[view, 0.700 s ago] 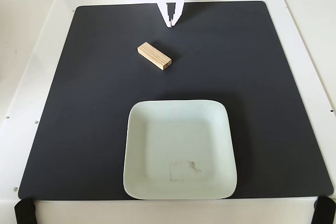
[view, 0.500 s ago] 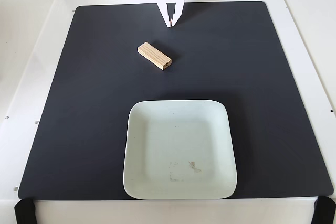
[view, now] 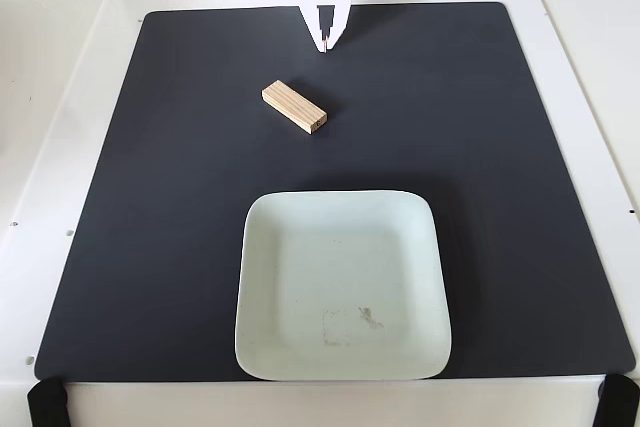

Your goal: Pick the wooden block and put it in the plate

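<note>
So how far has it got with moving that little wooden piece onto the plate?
Nothing is done yet. The small tan wooden block lies on the black mat, apart from the empty pale mint square plate. The white gripper hangs above the mat's far edge, jaws closed and empty. Reaching, grasping, carrying and dropping all remain.

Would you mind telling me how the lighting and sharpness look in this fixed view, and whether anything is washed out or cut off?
Fixed view: even, soft light with faint shadows; the wooden block is sharp enough to show grain stripes. The black mat shows a mild sheen, no hard glare. The plate is pale but its rim and scuffed mark stay readable. The white gripper blends somewhat into the white table, and the arm is cropped at the top edge.
</note>
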You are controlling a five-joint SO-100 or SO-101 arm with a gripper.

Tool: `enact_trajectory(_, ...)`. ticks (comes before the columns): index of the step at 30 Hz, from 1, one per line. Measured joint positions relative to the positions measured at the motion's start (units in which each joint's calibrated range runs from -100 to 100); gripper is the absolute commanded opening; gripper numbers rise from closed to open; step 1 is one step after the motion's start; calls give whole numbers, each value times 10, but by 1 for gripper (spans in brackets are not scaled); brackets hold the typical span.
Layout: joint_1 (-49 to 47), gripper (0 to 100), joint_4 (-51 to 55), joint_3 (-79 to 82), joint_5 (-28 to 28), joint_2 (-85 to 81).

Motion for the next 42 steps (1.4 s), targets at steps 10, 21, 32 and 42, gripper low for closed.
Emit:
enact_trajectory(10,0,1,0,0,0,0)
enact_trajectory(21,0,1,0,0,0,0)
enact_trajectory(32,-5,1,0,0,0,0)
enact_trajectory(42,-4,1,0,0,0,0)
